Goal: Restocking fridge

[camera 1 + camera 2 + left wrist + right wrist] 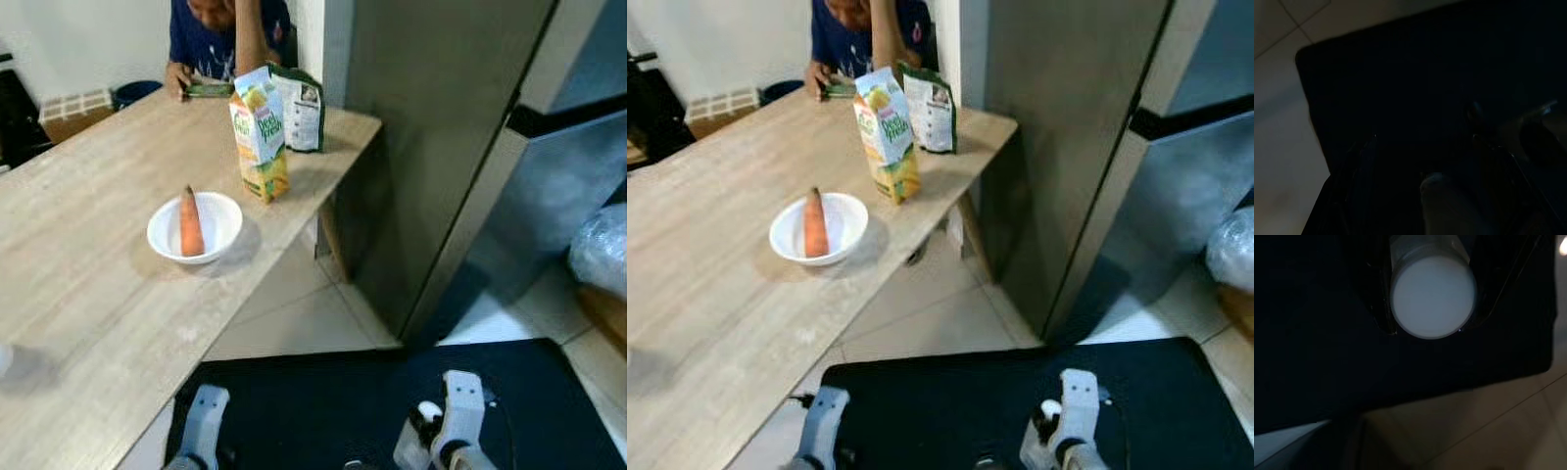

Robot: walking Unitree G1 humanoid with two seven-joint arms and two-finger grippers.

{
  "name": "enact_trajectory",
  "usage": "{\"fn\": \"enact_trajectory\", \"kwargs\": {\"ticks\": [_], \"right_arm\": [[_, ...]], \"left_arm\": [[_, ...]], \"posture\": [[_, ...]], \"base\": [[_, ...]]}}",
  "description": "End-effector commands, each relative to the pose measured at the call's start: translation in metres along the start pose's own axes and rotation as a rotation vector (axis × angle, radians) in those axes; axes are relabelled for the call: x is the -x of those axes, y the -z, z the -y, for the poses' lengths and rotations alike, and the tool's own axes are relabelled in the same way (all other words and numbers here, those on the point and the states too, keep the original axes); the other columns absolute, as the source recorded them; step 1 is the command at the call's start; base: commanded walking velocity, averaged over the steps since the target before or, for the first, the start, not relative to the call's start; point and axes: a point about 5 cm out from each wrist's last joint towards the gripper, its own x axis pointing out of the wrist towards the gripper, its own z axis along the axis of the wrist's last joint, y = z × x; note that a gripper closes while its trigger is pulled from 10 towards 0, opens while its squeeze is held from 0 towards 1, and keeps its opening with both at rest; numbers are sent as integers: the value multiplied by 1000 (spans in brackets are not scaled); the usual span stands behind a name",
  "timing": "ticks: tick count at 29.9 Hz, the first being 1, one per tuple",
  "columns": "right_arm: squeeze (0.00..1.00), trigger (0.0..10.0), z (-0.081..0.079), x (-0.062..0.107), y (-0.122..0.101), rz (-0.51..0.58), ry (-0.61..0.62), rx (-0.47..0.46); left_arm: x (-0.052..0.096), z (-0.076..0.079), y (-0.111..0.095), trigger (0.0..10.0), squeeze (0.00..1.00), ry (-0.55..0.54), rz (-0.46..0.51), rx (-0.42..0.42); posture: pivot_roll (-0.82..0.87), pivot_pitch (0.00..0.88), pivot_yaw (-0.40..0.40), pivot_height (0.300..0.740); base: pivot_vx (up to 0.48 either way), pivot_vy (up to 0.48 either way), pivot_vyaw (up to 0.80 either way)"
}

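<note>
The juice carton (261, 132) stands upright near the table (88, 264) edge, ahead of both low-hanging arms, the left gripper (201, 426) nearer. The fridge (441, 147) stands just right of the table. Beside the carton, a white bowl (195, 227) holds a carrot (190, 223) (lying lengthwise). The right gripper (1063, 421) hangs idle; the fingers stand apart, with a round white object between them.

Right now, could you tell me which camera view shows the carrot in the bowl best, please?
The left eye view: the carrot lies sharp and unblocked in the white bowl. The right eye view shows it almost equally well. Both wrist views are dark, aimed at the floor.
</note>
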Motion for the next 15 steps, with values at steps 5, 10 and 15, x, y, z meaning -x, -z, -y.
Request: {"fn": "enact_trajectory", "kwargs": {"ticks": [5,10,15], "right_arm": [[0,10000,0,4,11,-34,18,-26],[0,10000,3,5,12,-35,25,-28],[0,10000,5,7,14,-42,34,-28]], "left_arm": [[3,-3,6,10000,0,5,-27,-25],[2,-2,4,10000,0,10,-22,-31],[1,-2,3,10000,0,4,-19,-26]], "posture": [[-155,108,77,725],[-155,108,73,725],[-157,103,73,725]], "base": [[0,0,-664],[0,0,-666],[0,0,-668]]}}
